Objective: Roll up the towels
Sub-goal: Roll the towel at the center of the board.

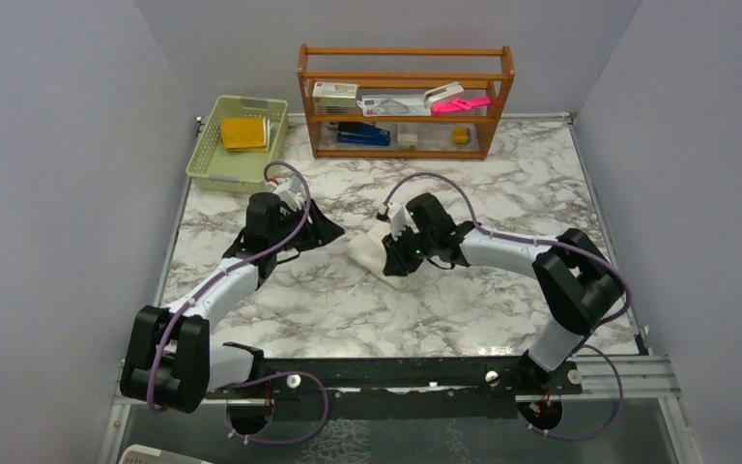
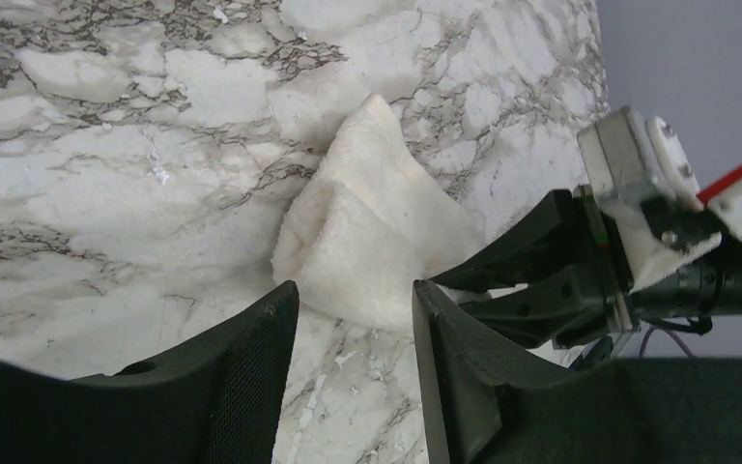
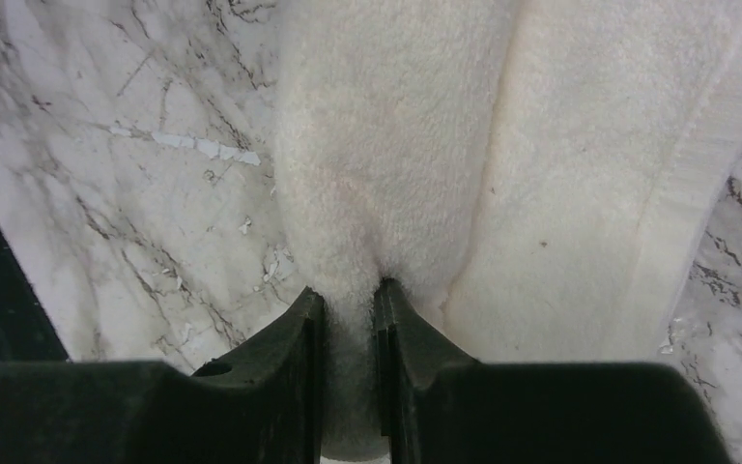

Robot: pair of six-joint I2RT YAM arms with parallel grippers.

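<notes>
The cream-white towel (image 1: 369, 253) lies bunched and partly folded on the marble table, mid-centre. My right gripper (image 1: 398, 255) is shut on a raised fold of it; in the right wrist view the fingers (image 3: 348, 295) pinch the towel (image 3: 502, 164) tightly. My left gripper (image 1: 336, 233) is open just left of the towel, holding nothing. In the left wrist view its tips (image 2: 353, 300) frame the towel's near edge (image 2: 377, 232) without touching, and the right gripper (image 2: 541, 280) shows at the right of the cloth. The mustard-yellow towel (image 1: 243, 132) lies in the green basket.
The green plastic basket (image 1: 211, 164) stands at the back left. A wooden shelf (image 1: 406, 53) with small boxes and a pink item stands at the back centre. Grey walls close both sides. The marble table (image 1: 348, 309) runs to a metal rail at the near edge.
</notes>
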